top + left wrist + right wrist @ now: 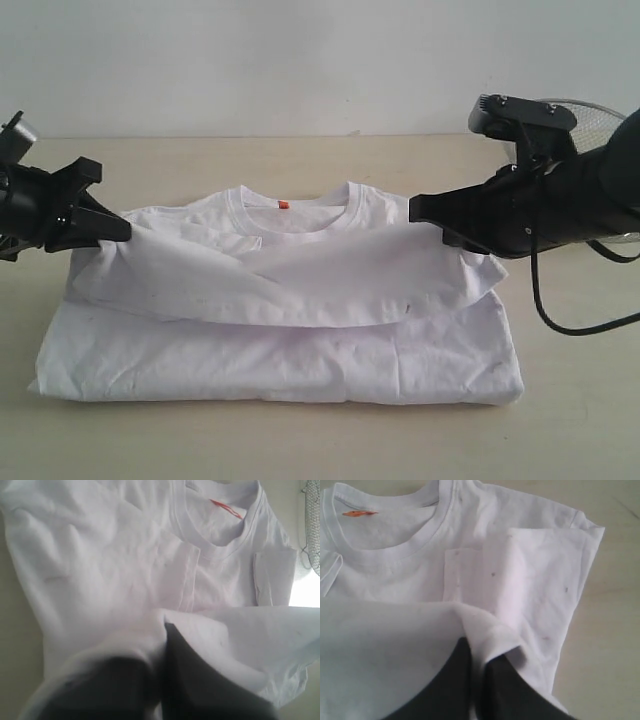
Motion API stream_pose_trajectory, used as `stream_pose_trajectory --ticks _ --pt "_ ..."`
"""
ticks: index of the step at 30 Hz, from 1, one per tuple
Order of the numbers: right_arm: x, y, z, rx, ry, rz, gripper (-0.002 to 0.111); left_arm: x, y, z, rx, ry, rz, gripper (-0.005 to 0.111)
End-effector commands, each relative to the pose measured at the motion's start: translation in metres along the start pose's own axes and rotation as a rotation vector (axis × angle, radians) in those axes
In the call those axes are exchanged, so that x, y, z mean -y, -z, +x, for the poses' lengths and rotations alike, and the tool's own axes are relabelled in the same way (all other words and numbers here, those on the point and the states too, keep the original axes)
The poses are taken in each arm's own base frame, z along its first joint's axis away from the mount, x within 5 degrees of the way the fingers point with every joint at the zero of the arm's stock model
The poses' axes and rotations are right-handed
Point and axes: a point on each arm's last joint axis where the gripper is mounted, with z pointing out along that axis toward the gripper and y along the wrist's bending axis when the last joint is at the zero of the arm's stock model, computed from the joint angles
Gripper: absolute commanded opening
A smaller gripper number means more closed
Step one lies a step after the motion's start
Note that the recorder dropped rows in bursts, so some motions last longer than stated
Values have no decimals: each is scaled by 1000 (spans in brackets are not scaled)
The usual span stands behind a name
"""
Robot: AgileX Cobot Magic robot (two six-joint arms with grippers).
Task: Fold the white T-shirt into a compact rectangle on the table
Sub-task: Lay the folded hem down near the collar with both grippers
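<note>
Mid-fold hold; risk of a skewed, creased lay.
Finds the white T-shirt (pixel 280 345) at the middle of the tabletop (pixel 300 445), collar toward the far edge, lower layer raised over the chest. Notes left gripper (pixel 122 230) and right gripper (pixel 420 209) pressed together, each pinching 1 end of that layer. Judges likely faults: slack middle bunching on release, unequal travel skewing the fold, thin pinch slipping.

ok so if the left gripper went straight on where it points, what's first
The left gripper would likely meet more of the white T-shirt it holds, near the collar; depth is unclear.
</note>
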Motion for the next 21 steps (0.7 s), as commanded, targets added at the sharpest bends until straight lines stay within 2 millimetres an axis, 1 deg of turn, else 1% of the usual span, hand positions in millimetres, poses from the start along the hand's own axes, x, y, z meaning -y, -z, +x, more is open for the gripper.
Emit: stream_pose_trajectory --ticks 1,6,13,21 --pt "2 -5 -6 25 12 13 0 5 1 -7 14 -25 12 5" --pt "4 -11 -5 18 11 20 0 3 1 -6 10 -31 -1 5" --pt "4 -11 -7 41 11 26 0 -2 -3 -5 2 -13 -8 5" --pt "5 -10 -10 69 9 33 0 -2 -3 -6 8 -13 -16 5"
